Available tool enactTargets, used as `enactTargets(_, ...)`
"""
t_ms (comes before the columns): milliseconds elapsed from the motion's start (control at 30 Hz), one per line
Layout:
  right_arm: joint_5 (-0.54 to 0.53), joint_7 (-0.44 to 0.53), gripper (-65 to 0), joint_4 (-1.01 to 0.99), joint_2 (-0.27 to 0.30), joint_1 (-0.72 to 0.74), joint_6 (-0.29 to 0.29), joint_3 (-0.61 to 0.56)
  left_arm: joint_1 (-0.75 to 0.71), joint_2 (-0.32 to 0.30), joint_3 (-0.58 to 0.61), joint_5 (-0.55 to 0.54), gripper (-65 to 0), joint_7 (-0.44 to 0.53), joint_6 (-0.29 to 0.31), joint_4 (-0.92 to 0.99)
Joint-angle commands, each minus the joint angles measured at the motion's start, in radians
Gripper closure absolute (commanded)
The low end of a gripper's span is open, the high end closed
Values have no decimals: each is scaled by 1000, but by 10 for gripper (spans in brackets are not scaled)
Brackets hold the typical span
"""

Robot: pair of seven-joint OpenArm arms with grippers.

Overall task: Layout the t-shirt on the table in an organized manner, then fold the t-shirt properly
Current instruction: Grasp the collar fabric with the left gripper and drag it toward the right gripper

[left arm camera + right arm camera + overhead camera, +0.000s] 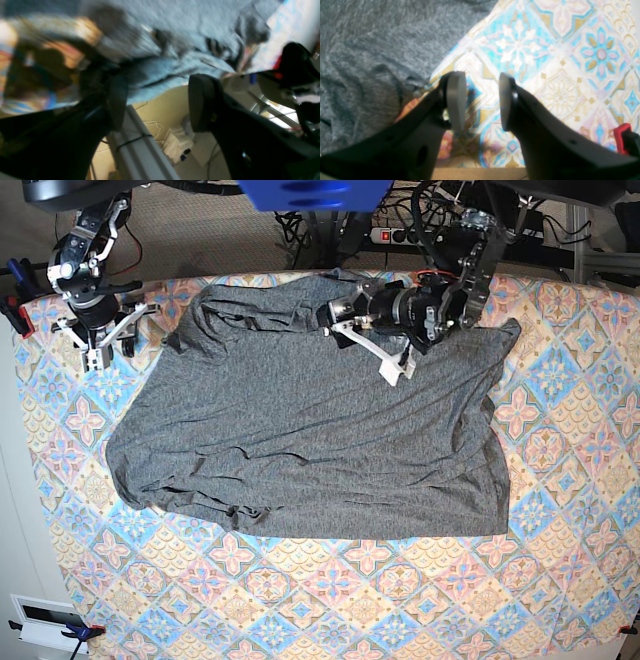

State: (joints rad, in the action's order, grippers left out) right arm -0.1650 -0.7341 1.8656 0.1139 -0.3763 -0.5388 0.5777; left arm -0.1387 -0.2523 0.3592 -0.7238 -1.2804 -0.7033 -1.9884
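Basically, going left to right in the base view: right gripper (97,345) sits at the bench's (560,580) 10 o'clock corner, jaws parted and holding nothing; in its wrist view the pads hang over bare patterned cloth with the t-shirt (310,430) edge just beside it. The t-shirt lies spread but wrinkly across the middle, long axis running roughly 9 to 3 o'clock, bottom hem bunched toward 7 o'clock, upper left part rumpled near the right gripper. Left gripper (375,350) is over the shirt's top middle, about 12 o'clock, fingers spread and empty as far as I can tell; its wrist view is blurred, grey fabric just ahead of the jaws. So the left arm is already above cloth, while the right is nearer the rumpled shoulder. Nothing else on the bench blocks either; red clamp (621,136) at the edge is well clear.
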Motion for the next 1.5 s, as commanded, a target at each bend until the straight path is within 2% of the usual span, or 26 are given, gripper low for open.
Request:
enactTargets(0,-9,21,-204,19,11,3,1,5,4,-3,-2,8,-371,-9,5,-16)
enactTargets(100,-9,21,-204,19,11,3,1,5,4,-40,-7,8,-371,-41,5,-16)
enactTargets(233,-9,21,-204,16,11,3,1,5,-8,-60,-2,3,-371,-44,5,-16)
enactTargets(333,-9,21,-204,16,11,4,1,5,-11,-57,-1,7,-371,-44,5,5)
enactTargets(467,-9,21,-204,16,11,4,1,5,11,-9,4,10,-368,-41,5,99)
enactTargets(533,-9,21,-204,16,11,4,1,5,26,-5,44,10,-333,-18,5,122)
enactTargets(700,-9,21,-204,18,11,4,1,5,40,-60,114,3,-132,120,5,93)
enactTargets(900,-21,20,-204,42,11,3,1,5,38,-109,137,3,-128,127,5,44)
enactTargets(1067,-126,-34,-203,87,11,-36,1,-72,12,-121,134,10,-128,130,5,45)
enactTargets(1167,-173,-41,-160,82,11,-33,1,-141,12,-121,137,10,-129,132,5,47)
enactTargets(1333,-170,-41,0,39,13,-30,1,-242,12,-118,134,10,-129,132,5,47)
enactTargets(1467,-170,-41,0,-97,13,-30,1,-282,11,-120,136,10,-129,129,5,47)
